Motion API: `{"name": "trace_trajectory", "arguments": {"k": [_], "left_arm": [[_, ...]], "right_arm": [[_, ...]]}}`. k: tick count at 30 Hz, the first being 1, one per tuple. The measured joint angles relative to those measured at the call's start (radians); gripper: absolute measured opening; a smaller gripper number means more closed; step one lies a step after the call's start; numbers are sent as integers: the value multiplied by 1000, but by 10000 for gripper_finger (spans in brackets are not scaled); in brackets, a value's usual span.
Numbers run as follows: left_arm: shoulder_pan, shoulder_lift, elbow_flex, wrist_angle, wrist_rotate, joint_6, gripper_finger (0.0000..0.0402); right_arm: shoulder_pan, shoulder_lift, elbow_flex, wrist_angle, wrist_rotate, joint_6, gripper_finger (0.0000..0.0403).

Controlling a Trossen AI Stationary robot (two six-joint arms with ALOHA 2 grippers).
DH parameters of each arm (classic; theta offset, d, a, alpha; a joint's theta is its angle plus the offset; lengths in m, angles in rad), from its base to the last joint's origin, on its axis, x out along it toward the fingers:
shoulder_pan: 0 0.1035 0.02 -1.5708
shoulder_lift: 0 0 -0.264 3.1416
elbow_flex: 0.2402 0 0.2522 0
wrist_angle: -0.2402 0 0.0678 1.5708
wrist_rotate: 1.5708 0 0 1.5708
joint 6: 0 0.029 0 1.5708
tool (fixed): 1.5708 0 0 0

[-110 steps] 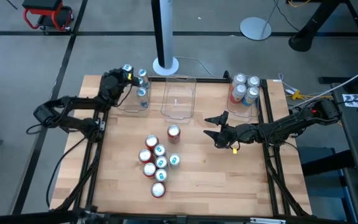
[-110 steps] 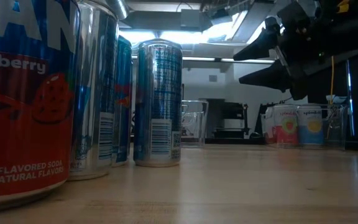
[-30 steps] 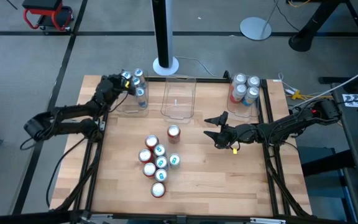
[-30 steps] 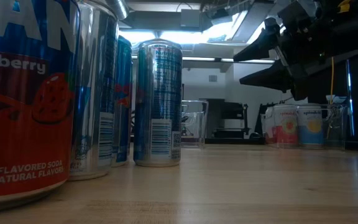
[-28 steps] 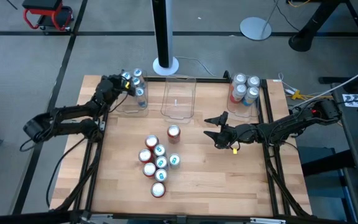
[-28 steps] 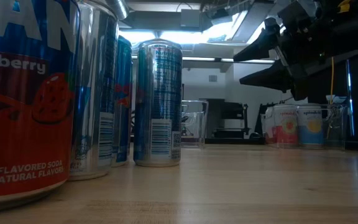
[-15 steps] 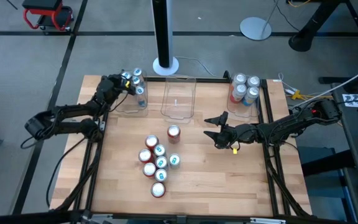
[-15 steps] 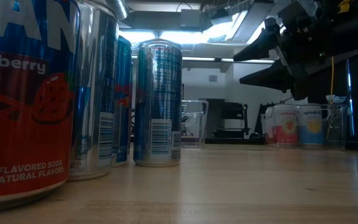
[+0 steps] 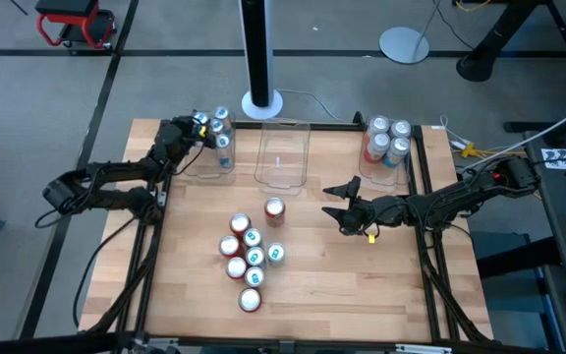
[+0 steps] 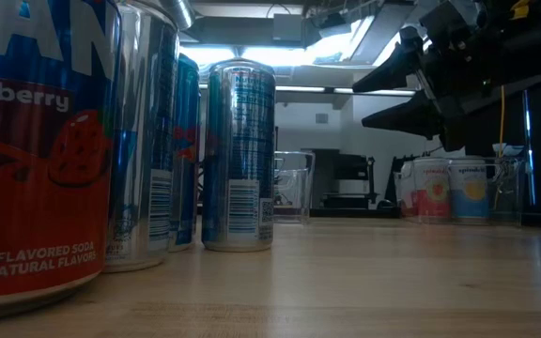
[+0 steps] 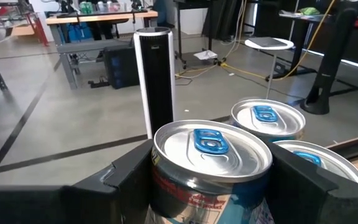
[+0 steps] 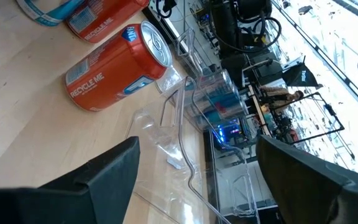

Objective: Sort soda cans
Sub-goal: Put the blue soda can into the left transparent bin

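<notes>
Several soda cans [image 9: 249,258] stand upright in a cluster at the table's middle, with one red can [image 9: 274,207] just beyond them. My left gripper [image 9: 202,126] is at the far-left clear bin [image 9: 209,162], shut on a silver-topped, blue-tabbed can [image 11: 211,146] beside three other cans [image 9: 224,128]. My right gripper [image 9: 340,203] hovers open above the table, to the right of the red can [image 12: 120,62], with nothing between its fingers. In the low view its fingers [image 10: 397,66] stand spread above the table. My left gripper pinches the can's upper wall [image 11: 161,180], just below the rim, between its two fingers, one on each side. The fingers come nearly level from the table's left. The can stands upright in the hold. Whether its base rests on the bin floor is hidden.
A second clear bin [image 9: 283,167] stands at the far middle. The far-right bin [image 9: 398,167] holds several cans [image 9: 387,138]. Dark frame rails [image 9: 423,197] run along both sides of the table. Bare wood lies between the cluster and my right gripper.
</notes>
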Motion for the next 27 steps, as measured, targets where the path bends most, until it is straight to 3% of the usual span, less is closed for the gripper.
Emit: {"name": "trace_trajectory", "arguments": {"k": [7, 16, 27], "left_arm": [[-3, -49, -4, -7, 6, 6, 239], [-2, -210, -6, -195, 50, 37, 239], [-15, -291, -5, -279, 82, 64, 239]], "right_arm": [[0, 0, 0, 0, 0, 0, 321], [0, 0, 0, 0, 0, 0, 321], [0, 0, 0, 0, 0, 0, 321]]}}
